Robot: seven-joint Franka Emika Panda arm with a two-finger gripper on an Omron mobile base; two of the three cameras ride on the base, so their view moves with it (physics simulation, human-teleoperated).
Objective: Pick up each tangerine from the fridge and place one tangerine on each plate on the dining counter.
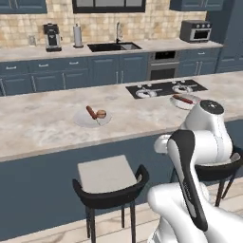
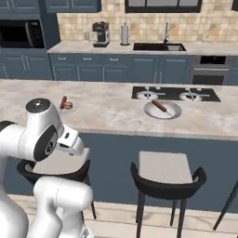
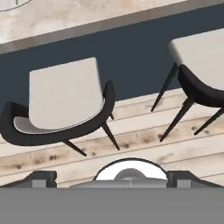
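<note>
Your counter (image 1: 42, 126) spans both base views, with two stools (image 3: 61, 105) tucked below. Two plates (image 1: 90, 118) (image 2: 162, 110) rest on it, well apart, each carrying sausage, the left one also a tangerine. Your jaws stand wide open, holding nothing, above the floor.

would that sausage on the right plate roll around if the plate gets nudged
Probably somewhat. The sausage is a long round cylinder lying loose on the plate, so it could roll sideways rather than endwise. The plate looks shallow, and the sausage sits near its middle, so the low rim may stop a slow roll but likely not a hard shove. It looks stiff, not floppy.
</note>
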